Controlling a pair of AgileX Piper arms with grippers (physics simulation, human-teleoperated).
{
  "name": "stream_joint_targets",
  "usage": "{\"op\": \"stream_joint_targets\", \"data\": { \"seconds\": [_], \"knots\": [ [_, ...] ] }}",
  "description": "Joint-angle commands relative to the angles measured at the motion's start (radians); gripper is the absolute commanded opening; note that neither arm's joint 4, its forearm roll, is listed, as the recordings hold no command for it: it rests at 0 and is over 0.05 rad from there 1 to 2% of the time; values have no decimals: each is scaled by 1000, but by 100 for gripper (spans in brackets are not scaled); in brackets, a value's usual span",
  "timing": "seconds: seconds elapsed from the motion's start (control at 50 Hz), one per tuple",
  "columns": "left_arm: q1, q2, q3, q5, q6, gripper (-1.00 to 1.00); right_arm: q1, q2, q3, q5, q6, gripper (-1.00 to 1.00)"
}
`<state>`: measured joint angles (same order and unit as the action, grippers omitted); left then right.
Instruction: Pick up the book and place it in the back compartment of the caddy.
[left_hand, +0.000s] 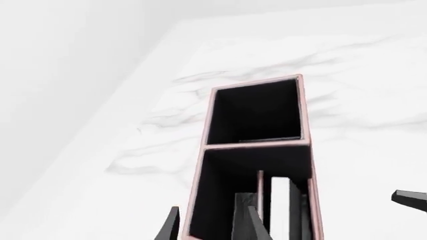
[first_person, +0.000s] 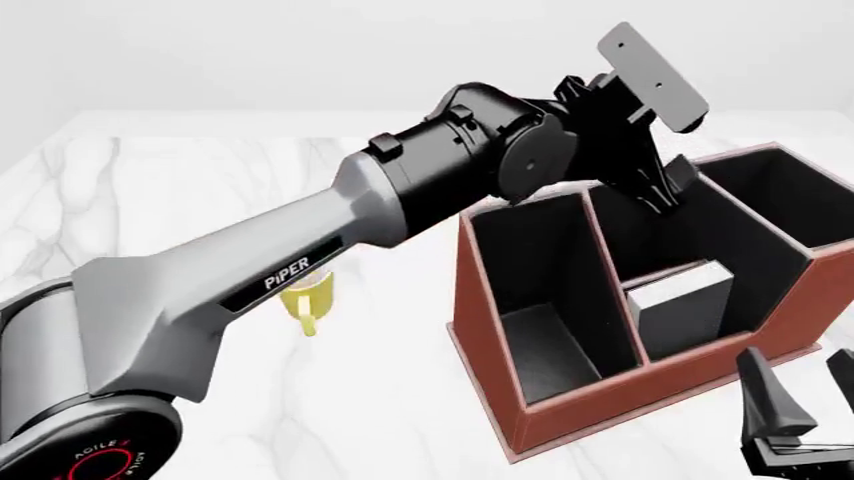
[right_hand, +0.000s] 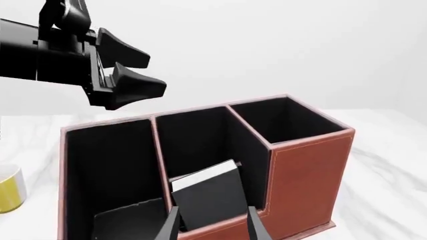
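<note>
The black book (first_person: 681, 305) with white page edges leans inside the middle cell of the reddish-brown caddy (first_person: 601, 400), behind its low front wall; no gripper touches it. My left gripper (first_person: 663, 188) hangs open and empty above the caddy's middle. In the right wrist view the book (right_hand: 210, 195) rests in the caddy (right_hand: 307, 170), with the left gripper (right_hand: 155, 71) above and the right gripper (right_hand: 213, 227) open just in front. The left wrist view looks down past the open left gripper (left_hand: 290, 210) onto the book (left_hand: 280, 202) and the caddy's rim (left_hand: 257, 145). My right gripper (first_person: 805, 385) stands open near the caddy's front right corner.
A yellow mug (first_person: 314, 300) stands on the white marble table left of the caddy, partly behind the left arm; it shows at the edge of the right wrist view as the mug (right_hand: 10, 192). The left arm spans the table from the near left.
</note>
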<state>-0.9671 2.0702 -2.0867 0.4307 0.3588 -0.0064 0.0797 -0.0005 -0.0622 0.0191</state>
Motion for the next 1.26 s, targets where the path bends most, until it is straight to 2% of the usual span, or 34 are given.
{"op": "stream_joint_targets", "data": {
  "seconds": [0.02, 0.12, 0.18, 0.2, 0.22, 0.28, 0.3, 0.32, 0.4, 0.44, 0.5, 0.6, 0.62, 0.64, 0.68, 0.74, 0.8, 0.82, 0.84, 0.86, 0.88, 0.94, 1.02, 1.06, 1.08, 1.1, 1.12, 1.14, 1.16, 1.18, 1.2, 1.26],
  "knots": [
    [79, -14, 4, -5, 43, 100, 4, 10, 0, -10, -4, 100],
    [170, 15, -17, -10, 60, 100, 3, 14, 0, -13, -6, 100],
    [196, 11, -6, -27, 60, 100, 2, 29, 0, -26, -5, 100],
    [213, -91, 139, -73, 63, 100, 2, 71, 0, -55, -6, 100],
    [222, -109, 170, -89, 64, 100, 2, 116, 0, -85, 18, 100],
    [238, -142, 222, -117, 61, 100, 3, 190, 0, -136, 16, 100],
    [249, -160, 247, -133, 59, 100, 5, 285, -2, -196, 30, 100],
    [251, -176, 269, -146, 56, 100, 14, 291, -11, -202, 29, 100],
    [285, -211, 328, -186, 45, 100, 32, 218, -173, -46, 15, 100],
    [289, -231, 358, -202, 40, 100, 42, 250, -250, -13, 51, 100],
    [298, -259, 399, -223, 30, 100, 51, 244, -409, 68, 14, 100],
    [312, -307, 447, -253, 9, 100, 64, 295, -648, 177, 8, 100],
    [312, -308, 447, -253, 9, 100, 64, 295, -649, 177, 8, 100],
    [322, -318, 463, -264, 5, 100, 78, 296, -738, 225, 0, 100],
    [322, -303, 449, -265, 3, 100, 79, 296, -761, 240, 0, 100],
    [337, -278, 422, -271, -1, 100, 102, 279, -920, 342, -21, 100],
    [355, -269, 413, -279, -7, 100, 101, 273, -1042, 425, -13, 100],
    [355, -269, 413, -279, -7, 100, 101, 274, -1043, 426, -13, 100],
    [356, -271, 424, -285, -11, 100, 95, 261, -1114, 470, -15, 100],
    [361, -269, 428, -290, -13, 100, 78, 250, -1189, 519, -7, 100],
    [361, -269, 429, -290, -13, 100, 78, 250, -1190, 520, -7, 100],
    [364, -252, 385, -262, -18, 100, 53, 248, -1327, 618, 27, 100],
    [374, -242, 363, -250, -22, 100, 65, 212, -1529, 744, -33, 100],
    [375, -241, 361, -248, -23, 100, 56, 212, -1572, 772, -22, 100],
    [377, -240, 359, -247, -24, 100, 66, 214, -1669, 843, -19, 100],
    [379, -238, 356, -245, -24, 100, 96, 202, -1735, 880, -40, 100],
    [381, -267, 399, -260, -25, 100, 117, 194, -1796, 919, -70, 100],
    [385, -343, 510, -293, -24, 100, 109, 191, -1853, 955, -77, 100],
    [387, -356, 531, -300, -24, 100, 99, 184, -1887, 972, -84, 100],
    [390, -363, 543, -306, -23, 100, 94, 187, -1936, 1006, -83, 100],
    [391, -369, 554, -310, -25, 100, 42, 189, -1971, 1024, -37, 100],
    [392, -383, 573, -320, -27, 100, -40, 175, -2019, 1052, 73, 100]
  ]
}}
